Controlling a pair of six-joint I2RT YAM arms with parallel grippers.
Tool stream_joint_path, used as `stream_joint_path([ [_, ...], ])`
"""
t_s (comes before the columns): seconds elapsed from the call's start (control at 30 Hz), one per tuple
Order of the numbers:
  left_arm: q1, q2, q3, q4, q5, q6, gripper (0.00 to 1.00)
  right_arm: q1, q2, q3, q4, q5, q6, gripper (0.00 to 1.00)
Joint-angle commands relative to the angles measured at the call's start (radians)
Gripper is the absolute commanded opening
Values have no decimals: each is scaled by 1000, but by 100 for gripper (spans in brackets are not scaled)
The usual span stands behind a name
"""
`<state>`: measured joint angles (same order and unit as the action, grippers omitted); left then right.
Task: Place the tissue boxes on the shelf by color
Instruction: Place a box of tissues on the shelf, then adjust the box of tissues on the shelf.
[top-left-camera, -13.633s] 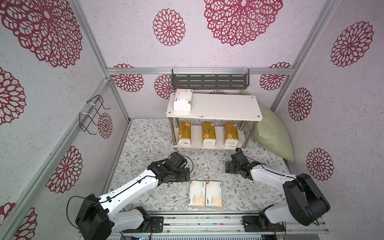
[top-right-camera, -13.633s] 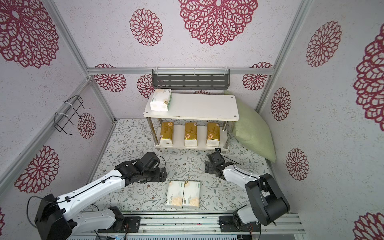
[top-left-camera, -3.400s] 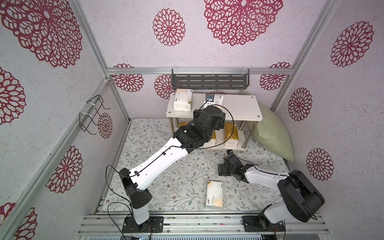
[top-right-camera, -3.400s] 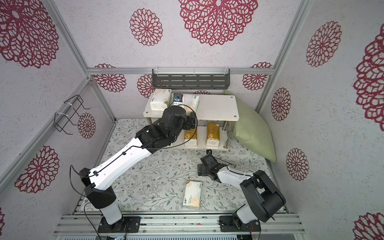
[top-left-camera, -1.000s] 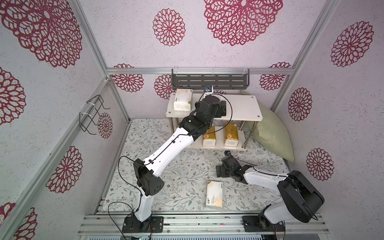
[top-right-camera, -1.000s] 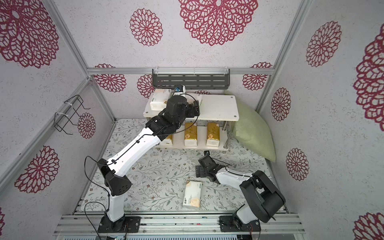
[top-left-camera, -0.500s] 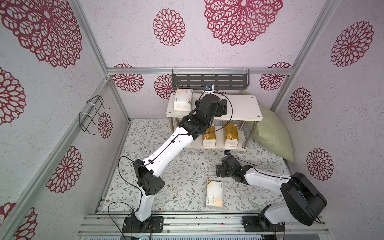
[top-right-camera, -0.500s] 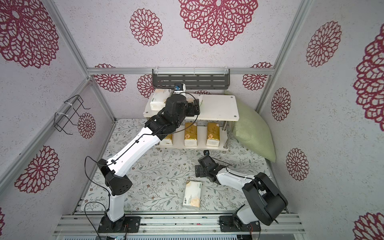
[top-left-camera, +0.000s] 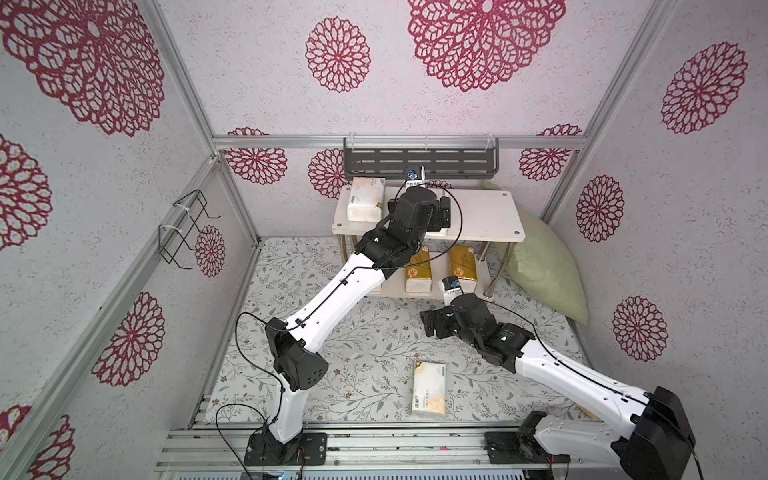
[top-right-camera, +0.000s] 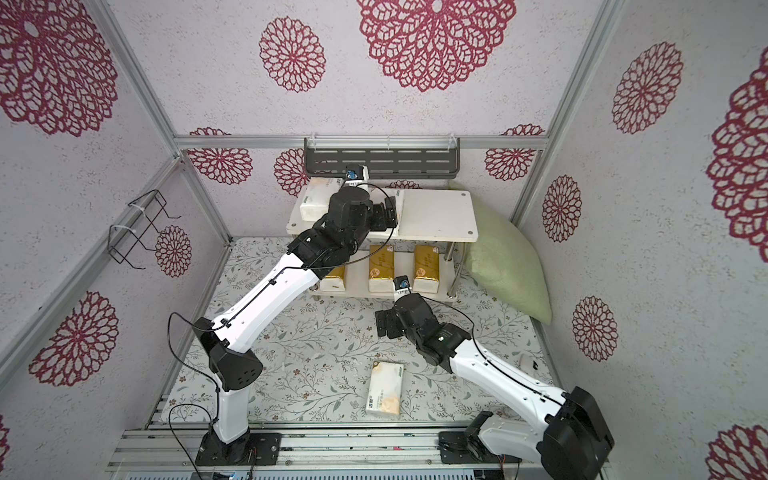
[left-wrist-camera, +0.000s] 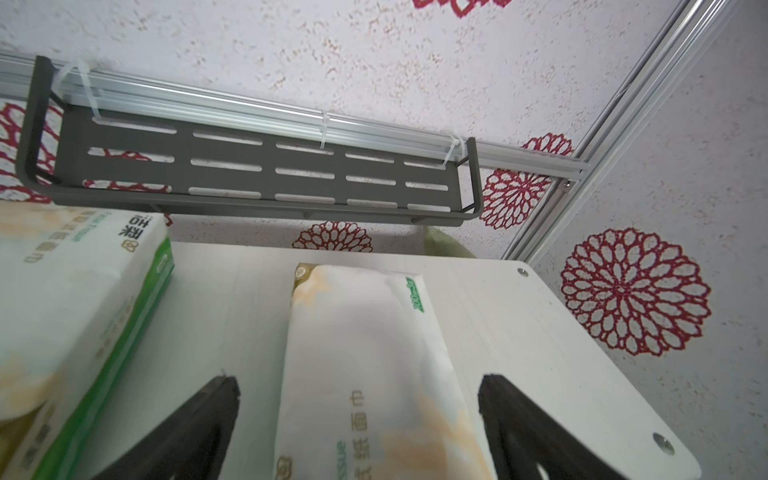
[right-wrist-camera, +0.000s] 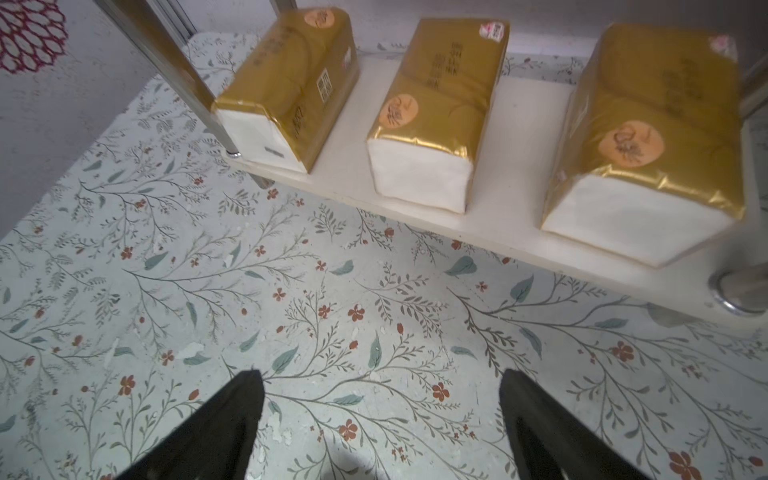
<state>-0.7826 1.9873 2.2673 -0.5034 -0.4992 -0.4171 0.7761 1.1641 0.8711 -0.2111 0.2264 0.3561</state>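
The shelf (top-left-camera: 486, 216) stands at the back. On its lower board lie three gold tissue boxes (right-wrist-camera: 432, 108). On the top board a white pack (top-left-camera: 365, 198) lies at the left end. A second white pack (left-wrist-camera: 365, 332) lies beside it between the fingers of my left gripper (left-wrist-camera: 357, 384). That gripper is open, with a gap on both sides. The third white pack (top-left-camera: 429, 388) lies on the floor near the front. My right gripper (right-wrist-camera: 380, 378) hangs open and empty over the floor, in front of the lower board.
A pale green pillow (top-left-camera: 544, 266) leans at the shelf's right side. A dark grey slotted rack (top-left-camera: 419, 160) hangs on the back wall just above the top board. A black wire holder (top-left-camera: 187, 224) is on the left wall.
Earlier two white packs lay on the floor; my left arm has brought one up onto the top board. Over the last second my left arm has hardly moved, while my right arm has moved quickly.
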Motion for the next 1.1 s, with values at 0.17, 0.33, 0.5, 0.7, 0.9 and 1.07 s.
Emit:
stream_joint_path([
  [0.17, -30, -230, -114, 95, 9, 73, 97, 15, -68, 122, -131, -3, -60, 93],
  [0.33, -55, -335, -192, 76, -4, 105, 97, 18, -110, 193, -179, 28, -81, 91],
  [0.5, -60, -443, -312, -50, -34, 93, 97, 18, -153, 285, -206, 82, -119, 84],
  [0.7, -60, -603, -586, -150, -38, -2, 97, 18, -144, 396, -208, 104, -208, 73],
  [0.9, -58, -733, -866, -197, -9, -141, 97, 4, -87, 491, -194, 124, -323, 61],
  [1.07, -59, -754, -1047, -169, 74, -217, 98, -83, -8, 558, -179, 46, -380, 56],
])
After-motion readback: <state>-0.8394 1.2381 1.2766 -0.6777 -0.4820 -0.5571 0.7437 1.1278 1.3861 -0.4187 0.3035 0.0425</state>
